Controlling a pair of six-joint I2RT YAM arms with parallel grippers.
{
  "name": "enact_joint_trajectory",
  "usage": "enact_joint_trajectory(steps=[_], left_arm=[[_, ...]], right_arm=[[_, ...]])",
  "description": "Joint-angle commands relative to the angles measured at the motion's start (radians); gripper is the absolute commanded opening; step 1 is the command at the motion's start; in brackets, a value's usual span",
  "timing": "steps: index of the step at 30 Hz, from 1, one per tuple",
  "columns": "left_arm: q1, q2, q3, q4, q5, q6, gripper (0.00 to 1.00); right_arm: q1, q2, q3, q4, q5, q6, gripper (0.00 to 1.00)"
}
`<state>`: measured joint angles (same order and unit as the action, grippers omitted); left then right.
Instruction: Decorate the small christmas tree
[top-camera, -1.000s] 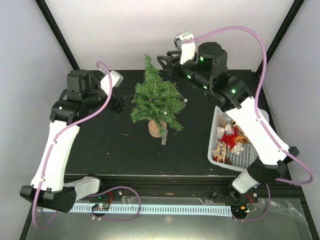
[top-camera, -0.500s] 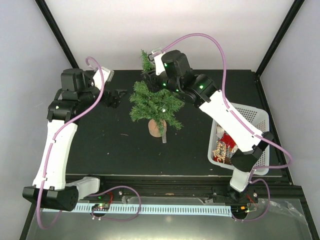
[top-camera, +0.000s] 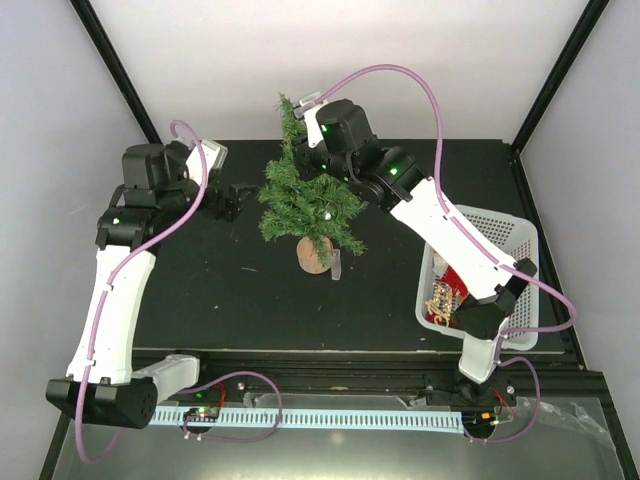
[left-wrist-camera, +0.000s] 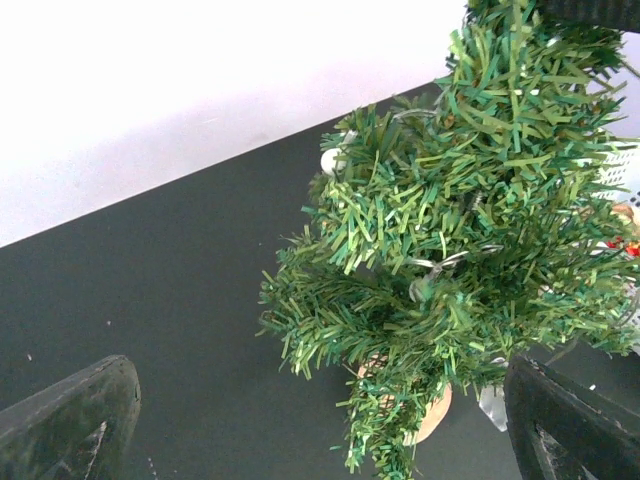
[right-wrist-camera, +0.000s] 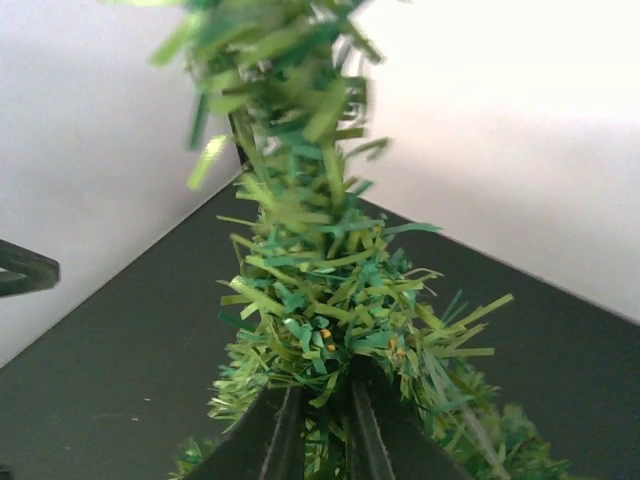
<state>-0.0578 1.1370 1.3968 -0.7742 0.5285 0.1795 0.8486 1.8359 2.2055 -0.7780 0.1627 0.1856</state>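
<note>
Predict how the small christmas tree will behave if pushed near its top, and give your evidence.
It would probably tip easily: the small christmas tree is tall and wide above a narrow wooden base. Its branches would likely bend and spring back, since they are thin, bristly needles. It seems light for its size, as it is mostly airy foliage.

We see the small christmas tree (top-camera: 305, 200) with stiff, bristly green needles that look like plastic. Its round base (top-camera: 314, 256) looks like pale wood. The table (top-camera: 230, 290) is black and matt. The basket (top-camera: 505, 232) is white plastic full of little holes. The arms' white shells (top-camera: 115, 300) look smooth and a bit shiny.
</note>
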Motion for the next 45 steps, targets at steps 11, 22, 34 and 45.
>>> enact_joint_trajectory(steps=[11,22,34,45], left_arm=[[0.019,0.011,-0.007,0.060,-0.007,0.049,0.99],[0.014,0.369,0.125,0.125,0.026,-0.007,0.91],[-0.024,0.336,0.011,0.117,0.207,-0.029,0.66],[-0.131,0.259,-0.129,0.042,0.222,0.038,0.58]], right_arm=[[-0.036,-0.205,-0.332,0.262,-0.018,-0.349,0.11],[-0.052,-0.309,-0.449,0.325,-0.019,-0.330,0.49],[-0.052,-0.384,-0.542,0.342,0.030,-0.263,0.52],[-0.052,-0.313,-0.475,0.259,0.051,-0.197,0.52]])
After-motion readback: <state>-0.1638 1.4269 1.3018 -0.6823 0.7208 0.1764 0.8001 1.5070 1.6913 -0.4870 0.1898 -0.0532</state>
